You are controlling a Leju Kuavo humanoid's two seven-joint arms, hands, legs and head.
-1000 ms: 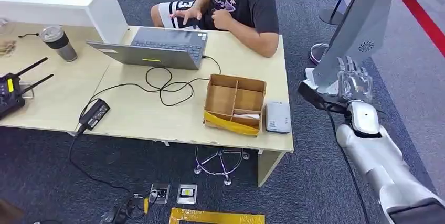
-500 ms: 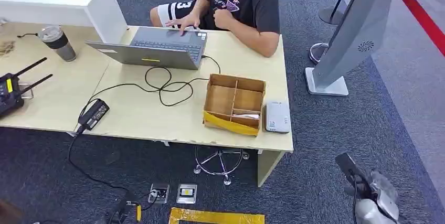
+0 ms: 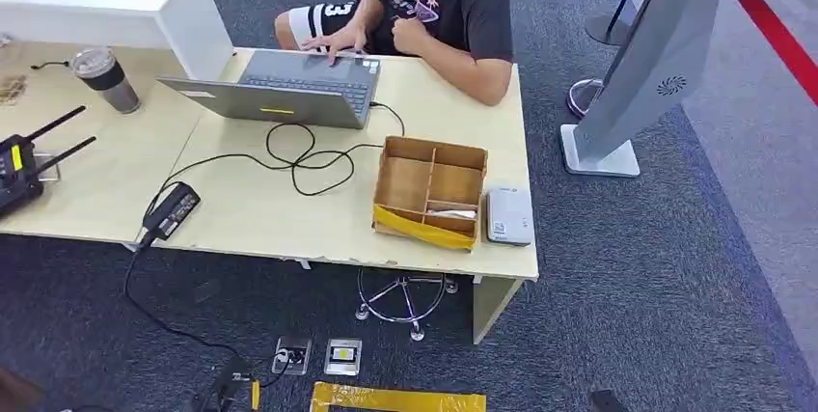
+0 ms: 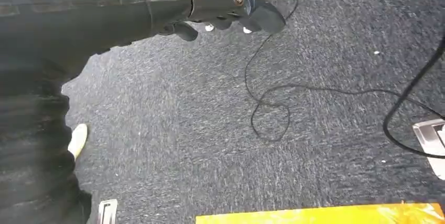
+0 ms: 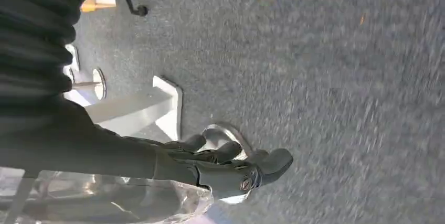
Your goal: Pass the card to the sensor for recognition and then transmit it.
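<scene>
Right hand [image 5: 231, 169] has dropped out of my head view, fingers loosely apart, holding nothing; left hand [image 4: 231, 9] likewise.

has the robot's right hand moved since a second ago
Yes. A second ago it was raised beside the grey kiosk stand in the head view; now the right hand hangs low over the carpet.

Left hand [image 4: 231, 9]: dark grey fingers, silver screws at knuckles, black ribbed cover. Right hand [image 5: 231, 169]: same dark fingers, one silver screw, ribbed black cover.
</scene>
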